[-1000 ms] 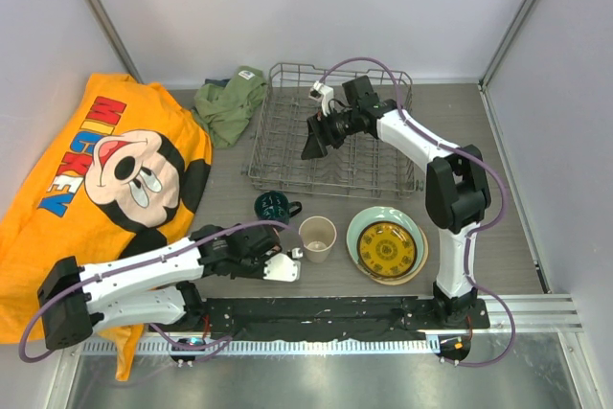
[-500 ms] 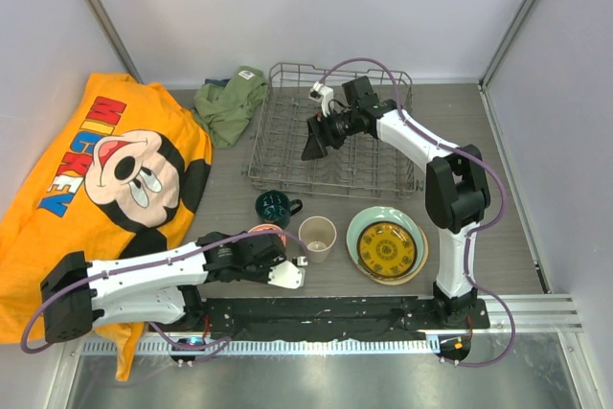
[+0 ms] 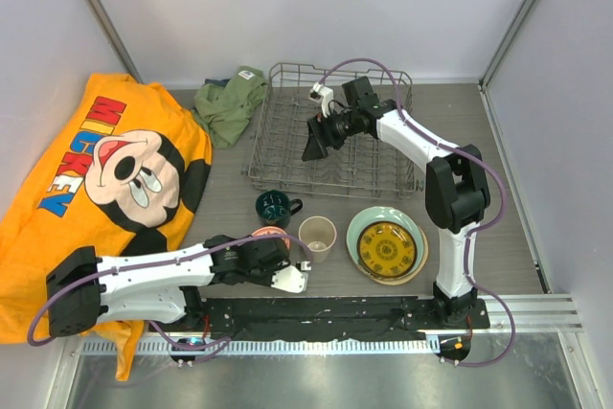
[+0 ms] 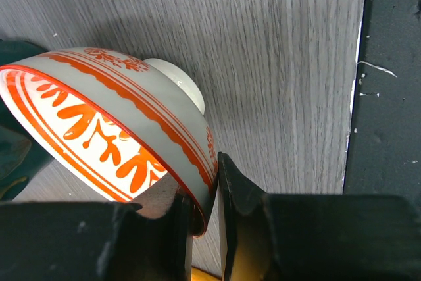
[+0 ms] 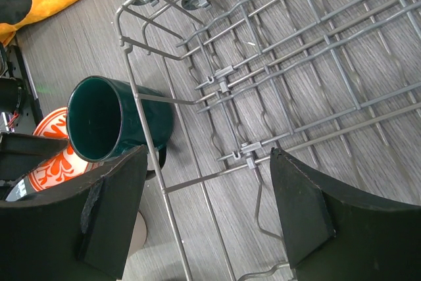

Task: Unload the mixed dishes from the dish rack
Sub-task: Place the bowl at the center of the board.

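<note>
1. Tabletop (image 3: 225, 193) of grey wood grain, closed in by plain white walls. An orange Mickey Mouse T-shirt (image 3: 105, 170) is spread at the left. A crumpled green cloth (image 3: 228, 104) lies beside the far left corner of the dish rack (image 3: 278, 131).
2. The rack sits at the back middle. On its near side stand the dark teal mug (image 3: 273, 206) and the beige handleless cup (image 3: 317, 235). The small yellow patterned plate (image 3: 387, 249) lies on the pale green plate (image 3: 362, 227).
3. The left gripper (image 4: 205, 182) has its jaws narrow, pinching the rim of the small red-orange bowl (image 4: 125, 123). The bowl is tilted, near the mug and cup.
4. The right gripper (image 5: 207, 208) hangs over the rack with its jaws wide, holding nothing.
5. Over the last second the left arm has slid right, bringing the bowl toward the cup. The right arm has not moved.
6. From above, the left wrist hides most of the bowl. I cannot tell whether its foot touches the table.
</note>
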